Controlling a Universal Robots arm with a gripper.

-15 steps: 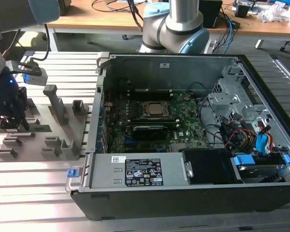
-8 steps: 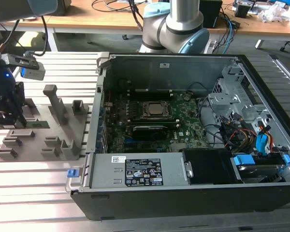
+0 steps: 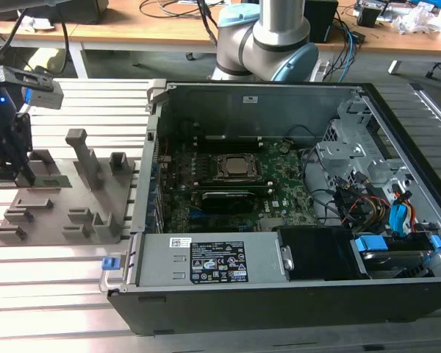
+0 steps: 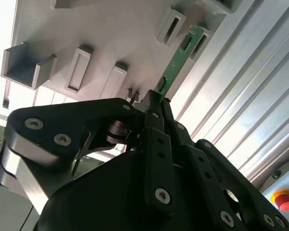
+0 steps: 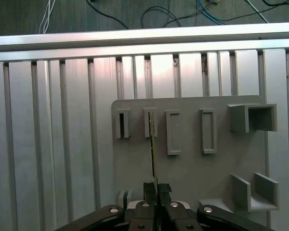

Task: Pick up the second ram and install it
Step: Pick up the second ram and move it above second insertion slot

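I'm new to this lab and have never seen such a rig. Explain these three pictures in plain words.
The machine is one robot arm; part of it shows in the exterior view, taken from a camera off the arm. The two wrist views come from cameras riding on the arm, looking along its end effector, the black clamp. On the slatted metal table lie a gray fixture plate and an open computer case with its green motherboard. The end effector appears closed on the second ram, a thin green memory stick held above the fixture plate.
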